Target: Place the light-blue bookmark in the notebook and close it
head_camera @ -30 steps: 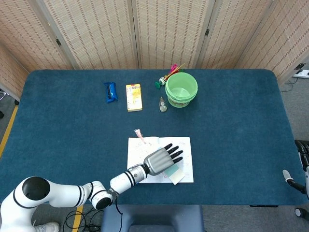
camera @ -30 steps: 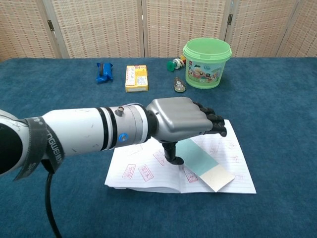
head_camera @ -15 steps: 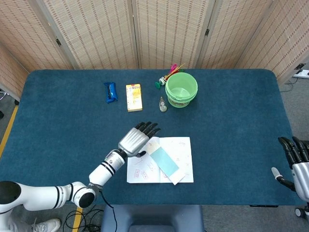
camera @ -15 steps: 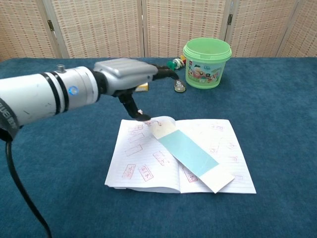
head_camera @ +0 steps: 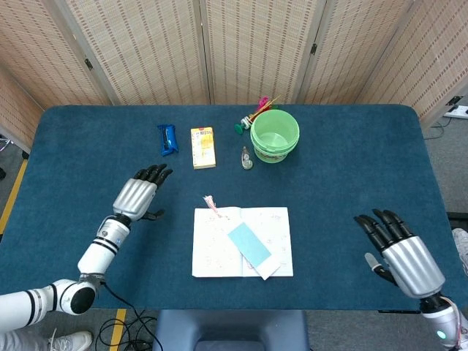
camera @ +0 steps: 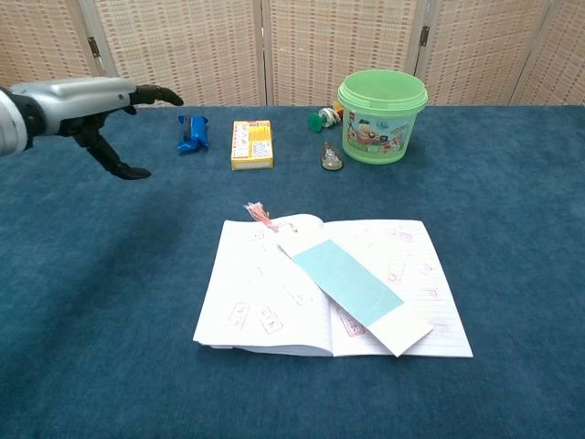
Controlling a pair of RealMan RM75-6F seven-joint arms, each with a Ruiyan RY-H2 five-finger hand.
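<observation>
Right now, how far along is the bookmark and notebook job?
Done: the light-blue bookmark lies diagonally across the open notebook, its lower end overhanging the front edge. In hand: nothing; the left hand hovers off to the notebook's left and the right hand to its right, both with fingers apart. Left: closing the notebook, which lies open.

Bench point(head_camera: 351, 175): dark teal-blue cloth. Notebook point(head_camera: 216, 248): white pages, small pink stamps. Bookmark point(head_camera: 249, 246): light blue, cream ends, pink tassel. Bucket point(head_camera: 275, 134): light green. Box point(head_camera: 203, 147): yellow. Packet point(head_camera: 167, 139): blue. Both hands silver, fingers point(head_camera: 153, 173) black.
</observation>
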